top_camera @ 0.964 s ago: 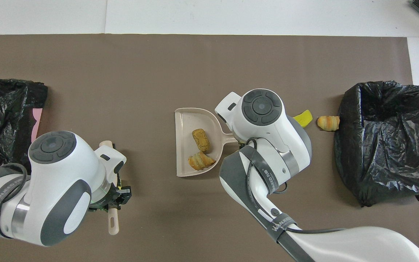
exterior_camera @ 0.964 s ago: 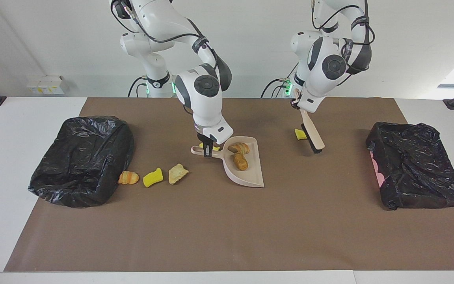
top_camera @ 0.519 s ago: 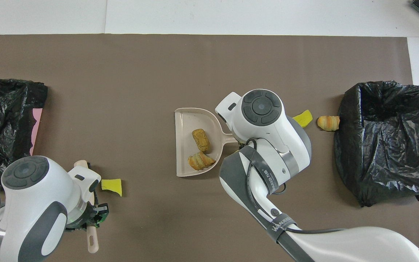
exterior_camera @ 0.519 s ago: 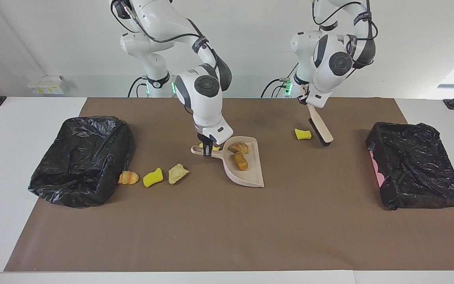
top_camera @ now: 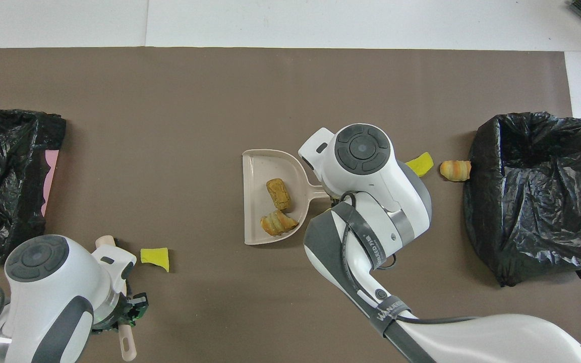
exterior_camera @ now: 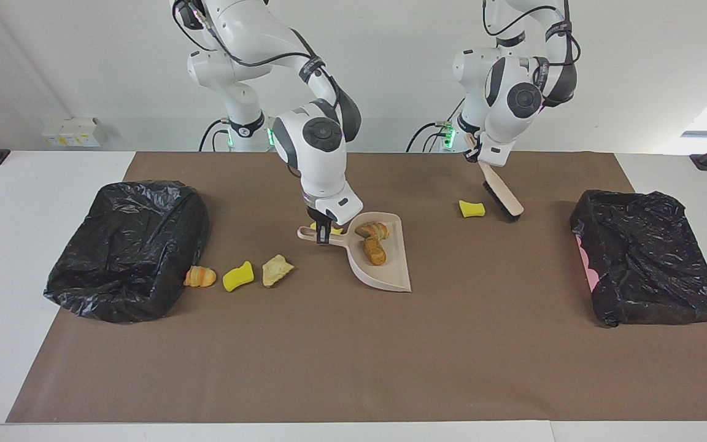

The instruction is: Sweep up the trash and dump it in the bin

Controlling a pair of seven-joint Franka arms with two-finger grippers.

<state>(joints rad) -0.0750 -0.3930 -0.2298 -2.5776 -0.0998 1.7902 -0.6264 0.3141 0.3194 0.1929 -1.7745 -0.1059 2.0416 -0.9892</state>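
beside sponge point(exterior_camera: 471, 209): left hand point(exterior_camera: 475, 156) grips brush point(exterior_camera: 502, 197) | right hand point(exterior_camera: 324, 231) grips dustpan point(exterior_camera: 384, 258)

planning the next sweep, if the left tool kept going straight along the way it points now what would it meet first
The left tool points down along the brush it holds. Its bristle end would most likely meet the brown mat first, beside the yellow sponge chunk; the gap above the mat is unclear.
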